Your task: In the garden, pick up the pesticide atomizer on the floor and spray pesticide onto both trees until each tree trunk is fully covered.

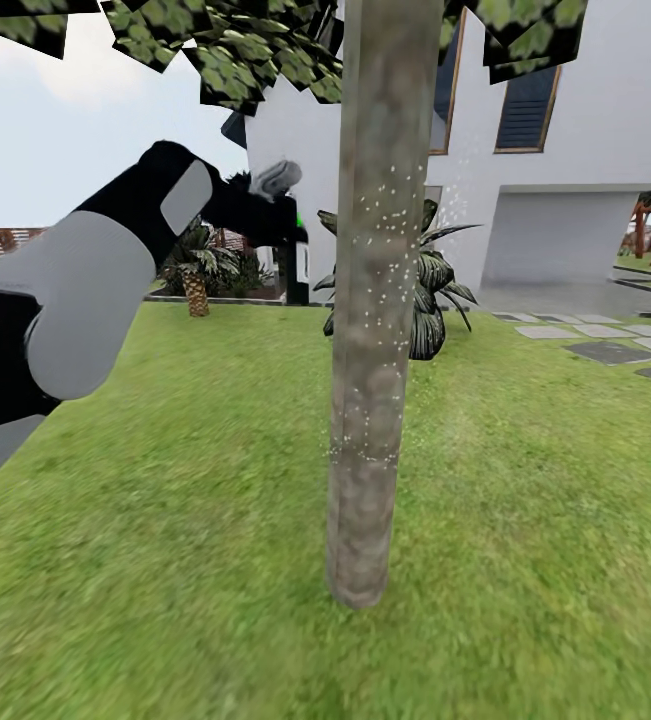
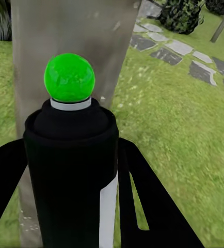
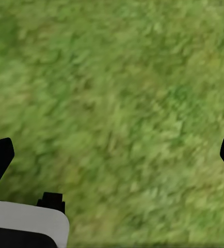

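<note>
The left tool holds the small dark bottle-shaped pesticide atomizer with green dot upright. The thick grey-brown mottled tree trunk, vertical and speckled white, stands just beyond, at its 3 o'clock. The right tool hangs wide over grass.

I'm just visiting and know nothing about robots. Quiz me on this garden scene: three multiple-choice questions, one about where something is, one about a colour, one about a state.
1. Where are the white pesticide specks?
A. On the lawn only
B. On the upper and middle tree trunk
C. On the palm

2. What colour is the ball atop the pesticide atomizer?
A. Red
B. Blue
C. Green

3. What is the left claw doing?
A. Gripping the atomizer
B. Hanging open and empty
C. Touching the house wall

Answers: 1 B, the specks dot the bark; 2 C, the left wrist view shows a bright green ball; 3 A, black fingers flank the bottle.
</note>
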You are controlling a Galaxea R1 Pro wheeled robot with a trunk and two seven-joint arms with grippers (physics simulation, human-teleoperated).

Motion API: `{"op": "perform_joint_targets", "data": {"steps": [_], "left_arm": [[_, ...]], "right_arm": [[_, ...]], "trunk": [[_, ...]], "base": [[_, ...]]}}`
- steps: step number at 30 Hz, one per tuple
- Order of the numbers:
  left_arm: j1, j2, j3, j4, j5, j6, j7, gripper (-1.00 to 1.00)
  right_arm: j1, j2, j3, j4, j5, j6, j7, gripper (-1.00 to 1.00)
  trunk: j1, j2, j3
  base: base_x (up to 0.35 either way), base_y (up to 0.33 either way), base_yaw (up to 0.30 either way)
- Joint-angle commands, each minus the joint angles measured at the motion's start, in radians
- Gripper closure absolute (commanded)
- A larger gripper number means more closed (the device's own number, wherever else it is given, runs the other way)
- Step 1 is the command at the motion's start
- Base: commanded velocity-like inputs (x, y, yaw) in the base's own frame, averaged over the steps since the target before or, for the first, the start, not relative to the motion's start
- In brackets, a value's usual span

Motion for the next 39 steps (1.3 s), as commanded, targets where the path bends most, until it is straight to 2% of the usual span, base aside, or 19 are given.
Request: {"op": "perform_joint_targets", "data": {"steps": [1,4,12,14,17,18,22,27,30,37,39], "left_arm": [[0.000,-0.001,0.001,0.021,0.003,-0.011,0.000,1.00],[0.000,0.000,0.001,0.065,0.003,-0.027,-0.001,1.00],[0.001,-0.008,0.000,0.097,0.002,-0.047,-0.001,1.00],[0.001,-0.023,-0.001,0.133,0.003,-0.091,-0.001,1.00],[0.001,-0.031,-0.001,0.147,0.004,-0.112,0.000,1.00],[0.001,-0.041,-0.001,0.156,0.005,-0.120,0.000,1.00],[0.001,-0.051,0.000,0.180,0.006,-0.122,-0.001,1.00],[0.004,-0.057,0.001,0.206,0.006,-0.164,-0.001,1.00],[0.025,-0.056,0.002,0.207,0.005,-0.214,-0.002,1.00],[0.056,-0.053,0.002,0.207,0.001,-0.232,-0.002,1.00],[0.093,-0.052,0.002,0.206,0.000,-0.234,-0.002,1.00]], "right_arm": [[0.000,0.000,0.000,0.000,0.000,0.000,0.000,-1.00],[0.000,0.000,0.000,0.000,0.000,0.000,0.000,-1.00],[0.000,0.000,0.000,0.000,0.000,0.000,0.000,-1.00],[0.000,0.000,0.000,0.000,0.000,0.000,0.000,-1.00],[0.000,0.003,0.000,0.000,-0.001,-0.002,0.000,-1.00],[0.001,0.002,-0.001,0.000,-0.002,0.000,0.000,-1.00],[0.001,0.003,0.000,0.000,-0.002,0.001,0.000,-1.00],[0.001,0.001,-0.001,0.000,-0.002,0.000,-0.001,-1.00],[0.001,0.001,-0.002,-0.001,-0.003,-0.002,-0.002,-1.00],[0.001,0.000,-0.002,-0.002,-0.005,-0.005,-0.002,-1.00],[0.001,0.000,-0.002,-0.002,-0.004,-0.005,-0.002,-1.00]], "trunk": [[0.000,0.000,0.000],[0.000,0.000,0.000],[0.000,0.000,0.000],[0.000,0.000,0.000],[0.000,0.000,0.000],[0.000,0.000,0.000],[0.000,0.000,0.000],[0.000,0.000,0.000],[0.000,0.000,0.000],[0.000,0.000,0.000],[0.000,0.000,0.000]], "base": [[0.000,0.000,0.000],[0.000,0.000,0.000],[0.000,0.000,0.000],[0.000,0.000,0.000],[0.000,0.000,0.000],[0.000,0.000,0.000],[0.000,0.000,0.000],[0.000,0.000,0.000],[0.000,0.000,0.000],[0.000,0.000,0.000],[0.000,0.000,0.000]]}}
